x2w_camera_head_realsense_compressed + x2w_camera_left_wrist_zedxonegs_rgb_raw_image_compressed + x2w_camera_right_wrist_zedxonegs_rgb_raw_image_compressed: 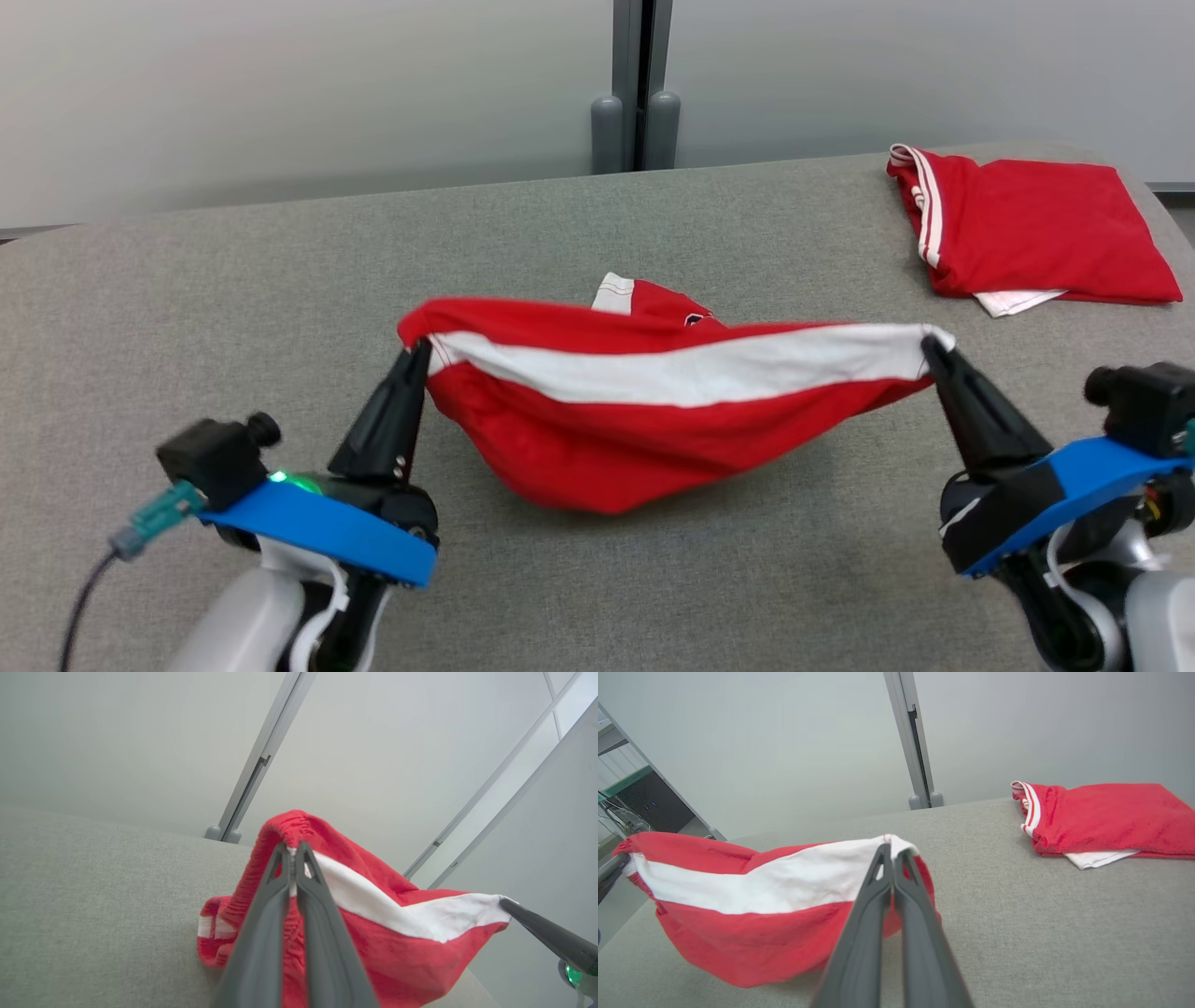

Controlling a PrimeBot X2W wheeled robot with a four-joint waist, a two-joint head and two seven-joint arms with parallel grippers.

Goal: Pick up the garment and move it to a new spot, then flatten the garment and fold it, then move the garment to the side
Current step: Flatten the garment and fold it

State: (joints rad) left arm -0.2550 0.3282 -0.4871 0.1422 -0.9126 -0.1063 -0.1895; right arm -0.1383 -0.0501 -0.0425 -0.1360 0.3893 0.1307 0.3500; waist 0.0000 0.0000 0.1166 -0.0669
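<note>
The garment (644, 411) is red cloth with a broad white band, stretched between my two grippers above the grey table and sagging in the middle. My left gripper (417, 353) is shut on its left end, seen up close in the left wrist view as the gripper (293, 849) pinching the red hem of the garment (397, 947). My right gripper (931, 347) is shut on the white right end; in the right wrist view the gripper (893, 851) grips the band of the garment (756, 924). The lower folds rest on the table.
A second red garment (1027, 229) with white trim lies folded at the table's (233, 308) far right corner, also seen as the folded garment (1106, 816). A grey post (637, 93) stands behind the table's back edge.
</note>
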